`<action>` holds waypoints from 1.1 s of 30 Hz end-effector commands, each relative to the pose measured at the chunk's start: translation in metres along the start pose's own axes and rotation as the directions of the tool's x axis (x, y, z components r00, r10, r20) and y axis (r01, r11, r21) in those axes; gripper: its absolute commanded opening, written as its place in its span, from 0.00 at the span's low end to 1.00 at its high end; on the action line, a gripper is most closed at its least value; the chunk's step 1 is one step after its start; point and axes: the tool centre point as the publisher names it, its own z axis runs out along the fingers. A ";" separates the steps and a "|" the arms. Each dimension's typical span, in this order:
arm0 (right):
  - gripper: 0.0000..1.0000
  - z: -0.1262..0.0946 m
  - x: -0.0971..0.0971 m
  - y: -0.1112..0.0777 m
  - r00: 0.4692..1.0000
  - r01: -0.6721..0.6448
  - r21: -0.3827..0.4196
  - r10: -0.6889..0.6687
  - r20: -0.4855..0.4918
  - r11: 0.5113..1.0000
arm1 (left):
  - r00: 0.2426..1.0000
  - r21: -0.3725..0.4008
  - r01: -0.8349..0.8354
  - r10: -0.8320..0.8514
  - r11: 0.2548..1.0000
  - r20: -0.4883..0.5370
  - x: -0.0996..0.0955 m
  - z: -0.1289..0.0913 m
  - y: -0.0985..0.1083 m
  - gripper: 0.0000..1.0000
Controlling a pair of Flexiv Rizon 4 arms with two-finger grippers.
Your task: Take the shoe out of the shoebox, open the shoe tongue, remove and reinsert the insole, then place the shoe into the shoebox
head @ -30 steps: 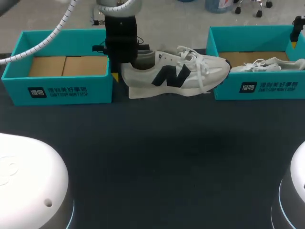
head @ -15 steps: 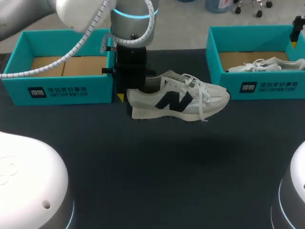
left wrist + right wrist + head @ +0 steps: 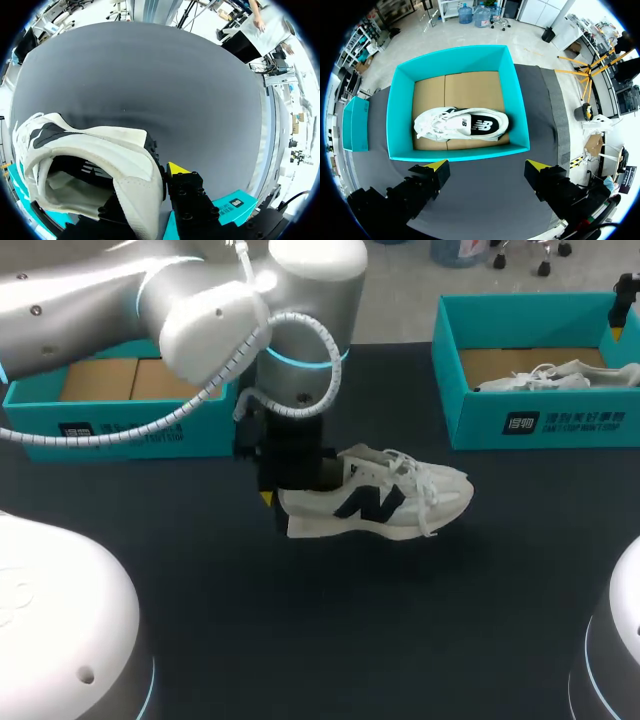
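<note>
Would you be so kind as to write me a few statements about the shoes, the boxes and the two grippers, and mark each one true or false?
1. The left gripper is shut on the heel of a shoe. True.
2. That shoe lies inside the left box. False: it is outside the left box, over the dark table.
3. The right box has a second shoe lying in it. True.
4. The right gripper is shut on the second shoe. False: the right gripper is open and holds nothing.
</note>
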 end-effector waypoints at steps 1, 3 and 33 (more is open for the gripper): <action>1.00 0.000 0.000 0.000 1.000 0.000 0.001 0.000 0.000 1.000 | 1.000 -0.008 -0.006 0.006 1.000 -0.022 -0.013 0.032 -0.005 0.00; 1.00 0.000 0.000 0.000 1.000 0.000 0.001 0.000 0.000 1.000 | 1.000 -0.018 -0.012 0.012 1.000 -0.018 -0.015 0.044 -0.006 0.00; 1.00 0.000 0.000 0.000 1.000 0.000 0.001 0.000 0.000 1.000 | 0.979 -0.027 0.049 -0.043 0.998 0.201 -0.008 0.039 -0.017 1.00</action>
